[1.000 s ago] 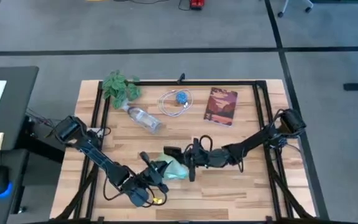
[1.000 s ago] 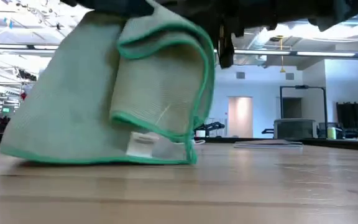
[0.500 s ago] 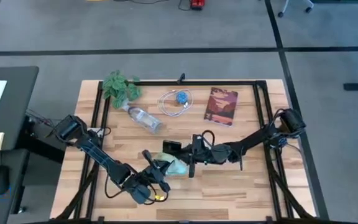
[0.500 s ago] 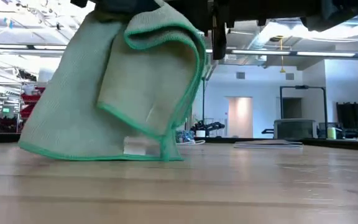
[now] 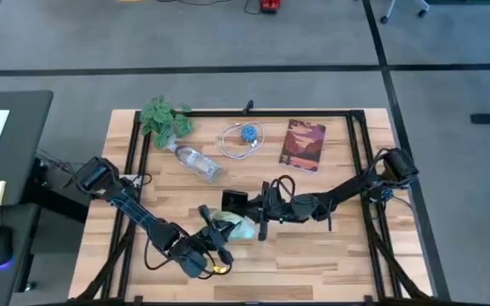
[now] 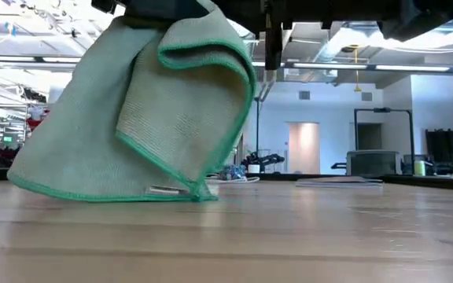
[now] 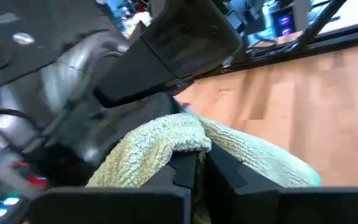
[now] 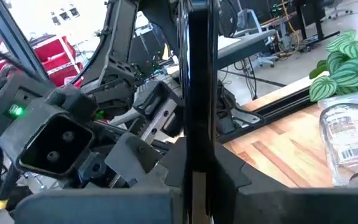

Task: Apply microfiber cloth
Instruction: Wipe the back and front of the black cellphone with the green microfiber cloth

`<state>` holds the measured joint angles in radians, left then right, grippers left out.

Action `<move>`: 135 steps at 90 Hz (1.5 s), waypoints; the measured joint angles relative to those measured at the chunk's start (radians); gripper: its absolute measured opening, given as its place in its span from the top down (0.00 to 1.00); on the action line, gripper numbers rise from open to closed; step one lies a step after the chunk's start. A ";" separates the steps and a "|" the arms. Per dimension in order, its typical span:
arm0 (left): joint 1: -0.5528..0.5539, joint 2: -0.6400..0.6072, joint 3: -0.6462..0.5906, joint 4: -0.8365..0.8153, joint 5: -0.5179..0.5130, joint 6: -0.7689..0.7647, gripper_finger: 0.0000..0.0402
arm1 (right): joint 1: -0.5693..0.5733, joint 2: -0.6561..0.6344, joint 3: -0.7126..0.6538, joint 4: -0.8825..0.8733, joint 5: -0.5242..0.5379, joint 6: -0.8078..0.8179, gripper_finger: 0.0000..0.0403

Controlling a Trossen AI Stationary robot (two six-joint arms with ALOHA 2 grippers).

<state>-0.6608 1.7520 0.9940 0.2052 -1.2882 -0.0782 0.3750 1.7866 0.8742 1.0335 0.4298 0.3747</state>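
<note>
The pale mint-green microfiber cloth [image 5: 238, 228] is bunched near the table's front middle. It hangs folded from above in the low view [image 6: 132, 118], and its green-hemmed lower edge [image 6: 93, 194] rests on the wood. My left gripper [image 5: 218, 236] is shut on it from the near left. Just beyond it, my right gripper [image 5: 252, 208] is shut on a black phone [image 5: 233, 201]. The phone shows edge-on as a thin dark bar [image 8: 197, 81] in the right wrist view. My left gripper pinches a bunched fold of the cloth [image 7: 178, 144] between its two fingers, several layers thick. The cloth hangs slack below the hold, and its lower hem lies on the table. My right gripper pinches the phone by one end [image 8: 196, 163], a finger on each flat face. It comes level from the table's right. The phone sticks out past the fingers toward the cloth.
At the back of the table lie a leafy artificial plant [image 5: 165, 117], a clear plastic bottle [image 5: 198, 161], a coiled white cable with a blue piece [image 5: 242, 138] and a brown book [image 5: 303, 144]. A black frame rail [image 5: 313, 113] runs around the table.
My right gripper has carried the phone a little toward the table's left and far edge, closer over the cloth. The cloth has shifted in the low view: its folded flap has sagged lower, down to the table, and the white label shows less.
</note>
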 joint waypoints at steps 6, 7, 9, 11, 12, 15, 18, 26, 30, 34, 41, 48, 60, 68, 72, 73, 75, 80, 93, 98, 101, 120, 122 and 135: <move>0.002 0.001 -0.002 0.060 0.021 0.072 1.00 | 0.005 0.000 0.000 -0.005 0.006 0.004 0.95; 0.004 0.001 -0.002 0.073 0.031 0.088 1.00 | 0.006 0.000 0.000 -0.005 0.005 0.004 0.95; 0.008 0.001 -0.003 0.099 0.060 0.114 1.00 | 0.007 -0.001 0.000 -0.007 0.003 0.006 0.95; 0.013 0.001 -0.004 0.126 0.095 0.136 1.00 | 0.008 -0.001 0.000 -0.007 -0.002 0.008 0.95; 0.016 0.001 -0.004 0.141 0.113 0.146 1.00 | 0.008 -0.001 0.000 -0.007 -0.004 0.009 0.95; 0.026 0.001 -0.004 0.179 0.156 0.162 1.00 | 0.008 -0.001 0.000 -0.007 -0.009 0.010 0.95; 0.035 0.001 -0.004 0.198 0.166 0.165 1.00 | 0.009 -0.001 0.000 -0.005 -0.008 0.009 0.95; 0.049 0.001 -0.004 0.206 0.118 0.196 1.00 | 0.007 -0.002 0.000 0.000 0.000 0.009 0.95; 0.049 0.002 -0.004 0.217 0.080 0.236 1.00 | 0.007 -0.002 0.001 0.003 0.006 0.009 0.95; 0.049 0.003 -0.004 0.240 0.049 0.283 1.00 | 0.007 -0.002 0.003 0.003 0.007 0.009 0.95; 0.049 0.003 -0.004 0.301 0.025 0.352 1.00 | 0.007 -0.004 0.004 0.002 0.007 0.010 0.95; 0.045 0.003 -0.004 0.323 0.008 0.380 1.00 | 0.007 -0.004 0.004 -0.012 0.006 0.014 0.95; 0.029 0.003 -0.002 0.282 -0.043 0.382 1.00 | 0.012 -0.004 0.004 -0.029 -0.001 0.016 0.95; 0.021 0.003 0.000 0.197 -0.055 0.298 1.00 | 0.019 -0.002 0.004 -0.044 0.001 0.013 0.95; 0.017 0.003 0.000 0.144 -0.069 0.248 1.00 | 0.022 -0.001 0.003 -0.051 0.003 0.012 0.95; 0.015 0.002 0.000 0.129 -0.072 0.235 1.00 | 0.023 0.000 0.003 -0.052 0.004 0.012 0.95; 0.013 0.002 0.000 0.100 -0.078 0.207 1.00 | 0.025 0.000 0.002 -0.053 0.007 0.012 0.95; 0.007 0.000 0.002 0.035 -0.102 0.134 1.00 | 0.027 0.000 0.002 -0.056 0.012 0.009 0.95; -0.016 -0.002 0.000 -0.103 -0.184 0.004 1.00 | 0.028 0.000 0.002 -0.076 0.021 0.009 0.95; -0.025 -0.009 0.000 -0.144 -0.209 -0.029 1.00 | 0.028 0.000 0.002 -0.076 0.022 0.012 0.95; -0.027 -0.015 0.000 -0.165 -0.210 -0.054 1.00 | 0.029 0.000 0.002 -0.076 0.022 0.017 0.95; -0.028 -0.038 -0.002 -0.197 -0.094 -0.175 1.00 | 0.031 0.000 -0.001 -0.089 0.021 0.019 0.95; -0.027 -0.035 -0.002 -0.186 -0.065 -0.180 1.00 | 0.031 0.000 -0.001 -0.089 0.018 0.019 0.95; -0.020 0.036 -0.001 -0.057 0.039 -0.183 1.00 | 0.026 0.001 -0.002 -0.093 -0.010 0.010 0.95</move>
<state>-0.6807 1.7878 0.9928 0.1482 -1.2497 -0.2612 0.4012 1.7878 0.8726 0.9405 0.4195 0.3847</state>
